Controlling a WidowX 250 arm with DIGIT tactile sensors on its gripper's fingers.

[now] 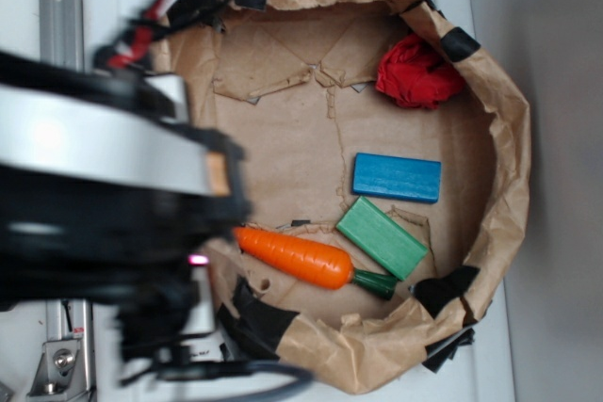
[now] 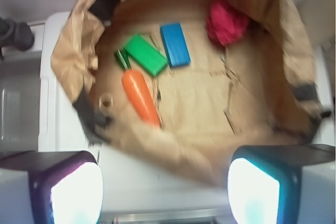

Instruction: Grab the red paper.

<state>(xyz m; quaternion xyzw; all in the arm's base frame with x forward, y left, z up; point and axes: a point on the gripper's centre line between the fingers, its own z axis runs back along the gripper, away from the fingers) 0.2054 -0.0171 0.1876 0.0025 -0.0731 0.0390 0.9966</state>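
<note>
- Gripper [image 2: 164,192], wrist view: two fingers at the bottom edge, the one [image 2: 68,192] at lower left purple-rimmed and the one [image 2: 262,190] at lower right teal-rimmed, both with pale glowing pads; they are spread wide apart with nothing between them, above the white surface [image 2: 152,182] just outside the paper tray.
- Paper tray [image 2: 73,51]: shallow, rounded enclosure of crumpled brown paper with black tape patches on its rim, lying ahead of the fingers; its near wall is blurred.
- Toy carrot [image 2: 139,97]: orange, green-tipped, the closest object to the gripper, ahead and slightly to the side of the purple-rimmed finger, lying on the tray floor.
- Green block [image 2: 146,54]: flat, rectangular, just beyond the carrot's green end.
- Blue block [image 2: 175,44]: flat, rectangular, just beside the green block, a little farther out.
- Red paper [image 2: 226,21]: farthest object from the gripper, ahead on the teal-finger side, resting against the far tray wall; a bright red, wrinkled wad with irregular folds and a lumpy outline, well apart from both fingers. The exterior view shows it [image 1: 416,72] untouched in the corner of the tray, apart from the blue block [image 1: 397,177].
- Arm [image 1: 104,204], exterior view: large, dark, out-of-focus mass at the tray's edge near the carrot.
</note>
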